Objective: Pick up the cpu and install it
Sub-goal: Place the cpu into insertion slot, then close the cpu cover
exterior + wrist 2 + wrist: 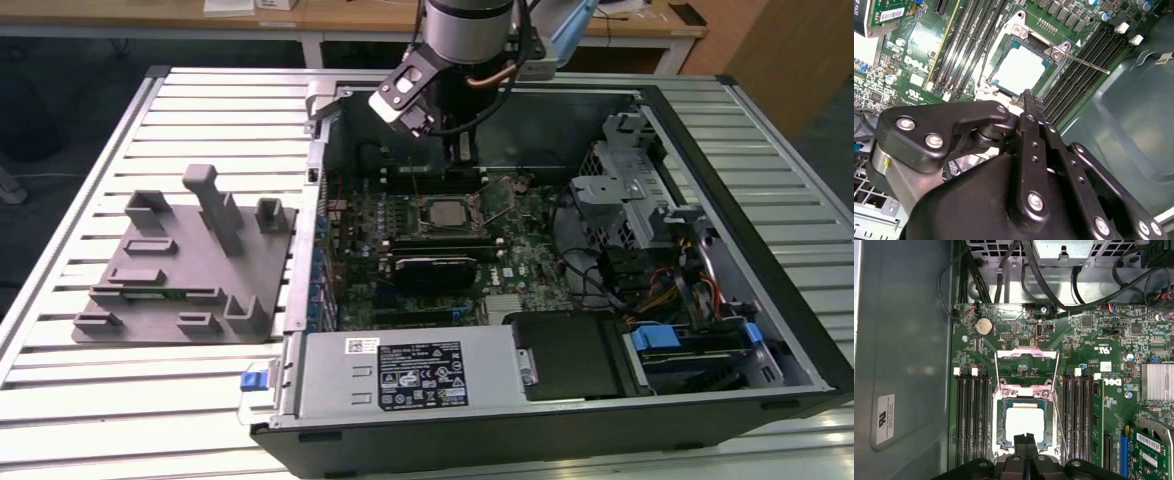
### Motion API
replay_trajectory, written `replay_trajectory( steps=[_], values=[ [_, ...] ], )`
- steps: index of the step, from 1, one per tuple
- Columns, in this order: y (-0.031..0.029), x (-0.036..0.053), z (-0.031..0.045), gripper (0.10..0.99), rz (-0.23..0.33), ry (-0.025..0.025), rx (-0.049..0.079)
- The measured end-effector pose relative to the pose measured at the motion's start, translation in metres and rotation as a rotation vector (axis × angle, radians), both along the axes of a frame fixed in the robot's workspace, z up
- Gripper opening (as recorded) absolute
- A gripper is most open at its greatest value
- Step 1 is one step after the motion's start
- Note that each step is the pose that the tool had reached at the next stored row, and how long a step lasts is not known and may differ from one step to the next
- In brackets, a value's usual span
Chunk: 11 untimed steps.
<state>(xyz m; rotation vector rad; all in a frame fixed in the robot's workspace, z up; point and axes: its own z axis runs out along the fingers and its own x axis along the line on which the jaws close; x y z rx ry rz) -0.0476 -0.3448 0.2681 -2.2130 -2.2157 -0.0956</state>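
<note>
Shiny silver metal cpu (1025, 421), matt black pincer (1025, 438), grey fixture (187, 270) seemingly matt plastic

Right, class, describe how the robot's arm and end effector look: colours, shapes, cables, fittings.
The arm is a silver-grey cylinder ending in a black wrist, with a black-and-silver camera block bolted to its side and a copper-coloured cable looping past. The end effector is matte black: flat linkage bars studded with silver screw heads, narrowing to two slim fingers.
</note>
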Motion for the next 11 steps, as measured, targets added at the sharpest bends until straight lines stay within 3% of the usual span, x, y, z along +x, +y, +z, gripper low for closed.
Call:
replay_trajectory(
  steps=[2,11],
  values=[
    [-0.0001,0.0039,-0.0001,0.106,-0.001,0.0010,0.000],
    [-0.0004,0.0046,-0.0015,0.106,-0.004,0.0009,0.000]
  ],
)
